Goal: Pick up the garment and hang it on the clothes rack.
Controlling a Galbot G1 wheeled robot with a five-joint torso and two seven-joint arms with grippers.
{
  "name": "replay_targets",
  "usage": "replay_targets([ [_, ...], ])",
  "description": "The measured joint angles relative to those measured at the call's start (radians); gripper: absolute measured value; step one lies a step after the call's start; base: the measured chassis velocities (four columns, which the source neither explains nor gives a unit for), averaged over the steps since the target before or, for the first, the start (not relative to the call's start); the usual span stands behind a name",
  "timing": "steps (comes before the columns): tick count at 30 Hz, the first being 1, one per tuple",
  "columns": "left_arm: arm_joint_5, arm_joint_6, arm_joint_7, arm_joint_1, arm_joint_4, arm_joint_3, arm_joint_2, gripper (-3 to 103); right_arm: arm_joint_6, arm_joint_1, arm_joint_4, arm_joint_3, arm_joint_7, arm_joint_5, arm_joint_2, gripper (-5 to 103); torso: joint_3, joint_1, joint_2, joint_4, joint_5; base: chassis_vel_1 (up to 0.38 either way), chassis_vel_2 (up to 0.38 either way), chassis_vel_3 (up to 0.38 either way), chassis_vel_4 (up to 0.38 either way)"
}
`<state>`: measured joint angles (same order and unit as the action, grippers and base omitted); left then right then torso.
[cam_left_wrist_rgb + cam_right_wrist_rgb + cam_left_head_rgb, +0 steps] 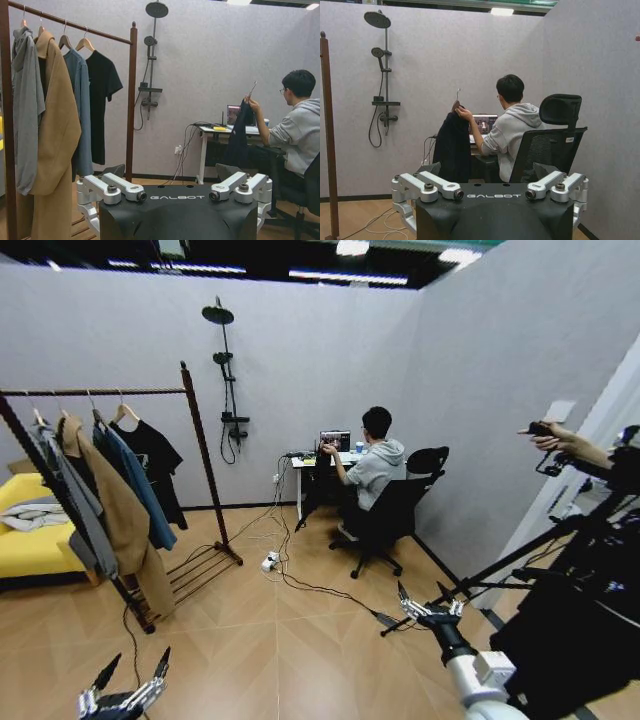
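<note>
The garment [452,145], a long black jacket on a hanger with a metal hook, is held up by the hand of a person seated at the desk [318,458] by the far wall. In the left wrist view the garment [239,135] hangs in front of the desk. The clothes rack [205,470] stands at the left, and its post [131,100] and rail carry several other clothes. My left gripper [138,660] is open and low at the near left. My right gripper [425,595] is open at the near right. Both are far from the garment and hold nothing.
A grey hoodie, tan coat [52,135], blue jacket and black short-sleeved top [102,85] fill the rail. A yellow sofa [30,540] sits behind the rack. Cables and a power strip [268,562] cross the floor. An office chair [395,510] and a tripod rig [520,560] stand to the right.
</note>
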<state>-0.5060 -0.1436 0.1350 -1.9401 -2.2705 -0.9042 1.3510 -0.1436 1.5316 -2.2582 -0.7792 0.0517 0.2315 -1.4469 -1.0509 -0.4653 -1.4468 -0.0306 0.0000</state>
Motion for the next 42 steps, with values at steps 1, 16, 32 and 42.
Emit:
replay_targets([
  [1, 0.0, 0.0, 0.0, 0.0, 0.0, 0.0, 0.0, 100, 0.003, -0.003, 0.001, -0.003, 0.009, -0.001, 0.0, 100, 0.0, 0.0, 0.0, 0.0, 0.0, 0.0, 0.0, 0.0, 0.0],
  [16, 0.0, 0.0, 0.0, 0.0, 0.0, 0.0, 0.0, 100, 0.015, -0.03, 0.023, -0.037, 0.103, 0.001, -0.011, 100, 0.0, 0.0, 0.0, 0.0001, 0.0, -0.017, 0.016, 0.02, -0.018],
  [32, 0.0, 0.0, 0.0, 0.0, 0.0, 0.0, 0.0, 100, 0.021, -0.034, 0.027, -0.021, 0.102, -0.001, -0.013, 100, 0.0, 0.0, 0.0, 0.0002, 0.0005, -0.214, 0.201, 0.211, -0.216],
  [42, 0.0, 0.0, 0.0, 0.0, 0.0, 0.0, 0.0, 100, 0.018, -0.035, 0.023, -0.027, 0.1, -0.002, -0.011, 100, 0.0, 0.0, 0.0, 0.0001, 0.0006, -0.326, 0.322, 0.33, -0.336],
])
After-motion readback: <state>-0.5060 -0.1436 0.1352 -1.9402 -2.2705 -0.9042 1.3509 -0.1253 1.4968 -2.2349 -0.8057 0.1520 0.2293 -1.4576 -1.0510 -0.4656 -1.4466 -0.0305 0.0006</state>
